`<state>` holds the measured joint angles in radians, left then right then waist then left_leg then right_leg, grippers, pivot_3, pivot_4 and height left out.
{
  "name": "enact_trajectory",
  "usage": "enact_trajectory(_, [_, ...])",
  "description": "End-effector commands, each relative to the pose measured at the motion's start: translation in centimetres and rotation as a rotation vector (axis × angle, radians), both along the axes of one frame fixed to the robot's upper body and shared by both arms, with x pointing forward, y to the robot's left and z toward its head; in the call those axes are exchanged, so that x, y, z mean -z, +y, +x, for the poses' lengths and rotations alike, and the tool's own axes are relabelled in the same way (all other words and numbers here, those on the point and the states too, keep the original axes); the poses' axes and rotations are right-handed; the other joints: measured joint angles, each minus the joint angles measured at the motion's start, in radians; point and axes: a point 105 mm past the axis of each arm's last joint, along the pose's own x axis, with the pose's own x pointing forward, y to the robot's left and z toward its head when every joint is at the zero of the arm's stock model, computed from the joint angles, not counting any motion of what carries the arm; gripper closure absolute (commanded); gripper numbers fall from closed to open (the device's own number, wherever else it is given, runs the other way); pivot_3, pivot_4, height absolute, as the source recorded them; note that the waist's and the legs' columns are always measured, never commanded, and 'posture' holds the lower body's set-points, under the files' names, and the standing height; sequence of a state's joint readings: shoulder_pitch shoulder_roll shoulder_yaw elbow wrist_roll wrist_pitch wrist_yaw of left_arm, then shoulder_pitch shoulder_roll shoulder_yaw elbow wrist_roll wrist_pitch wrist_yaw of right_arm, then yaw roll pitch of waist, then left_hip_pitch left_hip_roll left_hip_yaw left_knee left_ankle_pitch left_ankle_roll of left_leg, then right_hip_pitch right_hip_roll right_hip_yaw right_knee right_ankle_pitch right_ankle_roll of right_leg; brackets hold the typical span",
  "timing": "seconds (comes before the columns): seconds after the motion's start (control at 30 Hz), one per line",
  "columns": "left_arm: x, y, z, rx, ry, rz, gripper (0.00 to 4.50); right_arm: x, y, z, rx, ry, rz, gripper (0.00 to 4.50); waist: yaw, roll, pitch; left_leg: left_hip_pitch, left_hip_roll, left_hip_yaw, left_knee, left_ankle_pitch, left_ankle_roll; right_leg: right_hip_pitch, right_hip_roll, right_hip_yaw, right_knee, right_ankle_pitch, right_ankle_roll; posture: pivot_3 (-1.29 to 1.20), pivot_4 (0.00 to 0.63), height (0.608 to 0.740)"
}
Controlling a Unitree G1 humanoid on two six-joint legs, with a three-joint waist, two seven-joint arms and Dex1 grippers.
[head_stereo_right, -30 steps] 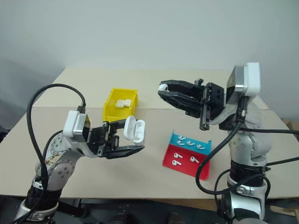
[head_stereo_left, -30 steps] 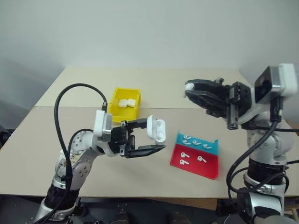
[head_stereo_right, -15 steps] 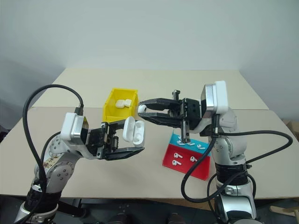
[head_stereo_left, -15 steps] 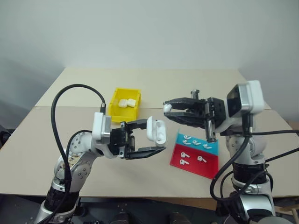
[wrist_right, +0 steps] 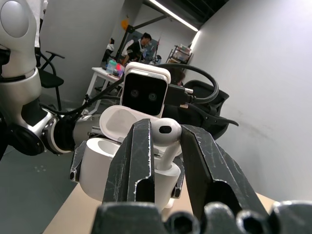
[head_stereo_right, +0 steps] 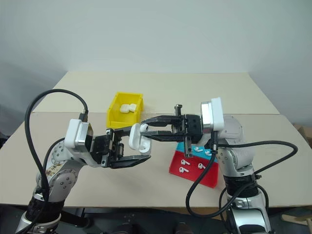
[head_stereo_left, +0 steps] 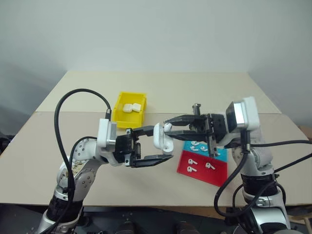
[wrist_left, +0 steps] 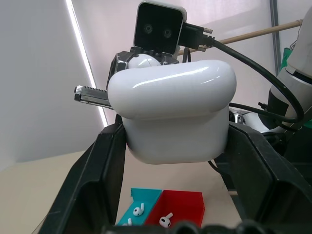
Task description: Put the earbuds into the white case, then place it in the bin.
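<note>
We see the yellow bin [head_stereo_left: 129,108] holding white cases, the tray [head_stereo_left: 204,165] holding loose earbuds. Our left gripper [head_stereo_left: 155,146] pinches the open white case [head_stereo_left: 162,136] above the surface; our right gripper [wrist_right: 163,146] fingers pinch an earbud [wrist_right: 165,132] at its mouth, seen clearly from the right wrist.

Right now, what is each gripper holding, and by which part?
The left gripper holds the open white case by its body's two sides. The right gripper pinches an earbud by the sides of its head, over the case.

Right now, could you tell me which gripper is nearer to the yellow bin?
Left. The left gripper holds the white case just in front of the yellow bin; the right gripper sits farther right.
</note>
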<state>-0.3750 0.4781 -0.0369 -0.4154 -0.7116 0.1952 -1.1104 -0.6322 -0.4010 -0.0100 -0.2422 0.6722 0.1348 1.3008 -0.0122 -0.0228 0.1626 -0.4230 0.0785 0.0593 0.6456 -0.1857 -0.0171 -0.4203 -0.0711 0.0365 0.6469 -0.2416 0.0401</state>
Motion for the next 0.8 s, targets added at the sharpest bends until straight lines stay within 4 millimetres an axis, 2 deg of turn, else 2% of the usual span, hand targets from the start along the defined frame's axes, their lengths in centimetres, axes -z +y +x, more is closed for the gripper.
enact_trajectory(0.03, [-0.6,0.0,-0.3,0.001,-0.037,-0.02,1.72,-0.1,-0.2,-0.3,0.0,-0.042,0.0,3.76,0.0,0.0,0.0,0.0,0.0,0.0,0.0,0.0,0.0,0.0,0.0,0.0,0.0,0.0,0.0,0.0,0.15,0.74])
enact_trajectory(0.17, [-0.6,0.0,-0.3,0.003,-0.037,-0.018,1.72,-0.2,-0.1,-0.2,0.019,-0.066,0.012,3.76,0.0,0.0,0.0,0.0,0.0,0.0,0.0,0.0,0.0,0.0,0.0,0.0,0.0,0.0,0.0,0.0,0.15,0.74])
enact_trajectory(0.33, [-0.6,0.0,-0.1,0.002,-0.035,-0.019,1.72,0.0,0.0,0.0,0.041,-0.094,-0.002,2.27,0.0,0.0,0.0,0.0,0.0,0.0,0.0,0.0,0.0,0.0,0.0,0.0,0.0,0.0,0.0,0.0,0.15,0.74])
enact_trajectory(0.47, [-0.6,-0.1,0.0,-0.004,-0.032,-0.028,1.72,0.5,-0.1,-0.4,0.018,-0.098,-0.04,2.27,0.0,0.0,0.0,0.0,0.0,0.0,0.0,0.0,0.0,0.0,0.0,0.0,0.0,0.0,0.0,0.0,0.15,0.74])
enact_trajectory(0.6, [0.1,0.4,0.4,-0.033,-0.018,-0.003,1.72,0.0,-0.5,-0.3,0.038,-0.105,-0.023,2.27,-0.001,0.0,0.0,0.0,0.0,0.0,0.0,0.0,0.0,0.0,0.0,0.0,0.0,0.0,0.0,0.0,0.15,0.74])
enact_trajectory(0.73, [1.4,1.5,0.9,-0.103,-0.019,0.053,1.72,-1.2,-2.7,0.8,0.136,-0.038,-0.066,2.27,0.0,0.0,0.0,0.0,0.0,0.0,0.0,0.0,0.0,0.0,0.0,0.0,0.0,0.0,0.0,0.0,0.15,0.74])
enact_trajectory(0.8, [2.5,2.4,0.9,-0.143,-0.022,0.104,1.72,-1.5,-4.4,2.2,0.269,0.017,-0.154,2.27,0.001,0.0,0.0,0.0,0.0,0.001,0.0,0.0,0.0,-0.001,-0.001,0.0,0.0,0.0,0.0,0.0,0.15,0.74])
